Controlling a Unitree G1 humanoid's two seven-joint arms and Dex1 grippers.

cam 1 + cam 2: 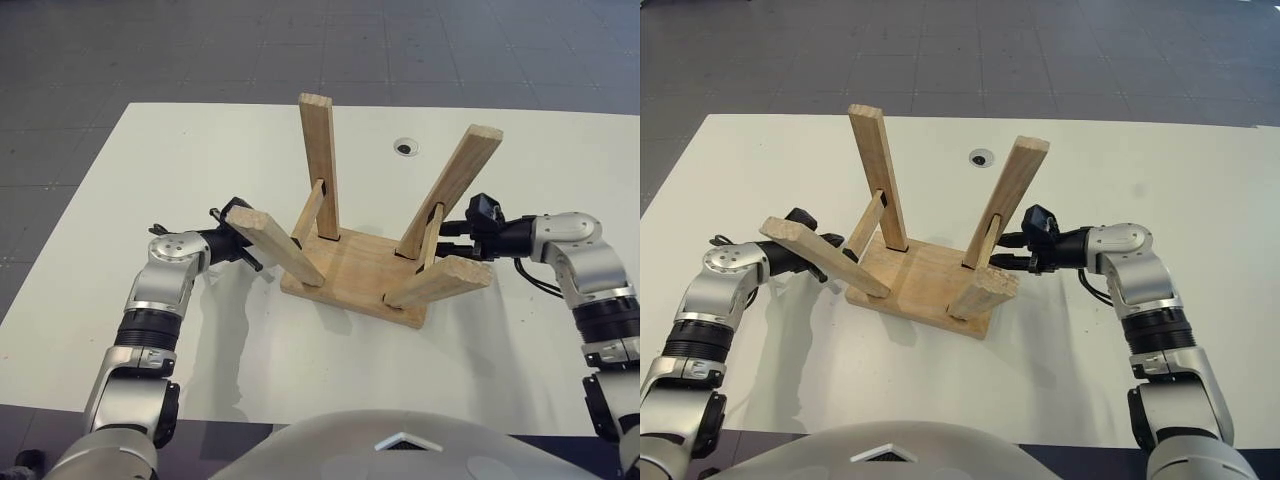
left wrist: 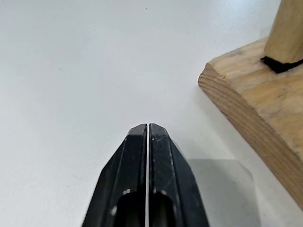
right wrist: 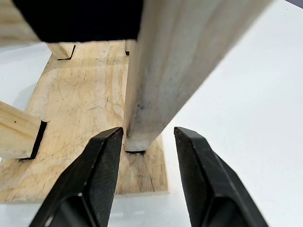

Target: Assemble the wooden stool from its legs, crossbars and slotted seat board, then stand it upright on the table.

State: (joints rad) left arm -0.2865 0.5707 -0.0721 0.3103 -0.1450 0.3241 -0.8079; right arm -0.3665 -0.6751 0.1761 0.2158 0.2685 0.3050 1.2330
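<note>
The stool [image 1: 355, 275] sits upside down mid-frame on the table [image 1: 150, 150]. My left claw [image 2: 147, 127], closed, lies beside its seat board [image 2: 251, 109], half hidden behind the near leg [image 1: 275, 245]. My right claw [image 3: 149, 137] gapes around a second leg [image 3: 165, 71], whose top is cut off.

pale grained stool [image 1: 352, 276], white table [image 1: 180, 160], black left hand [image 2: 147, 127] and right hand [image 3: 149, 135]
</note>
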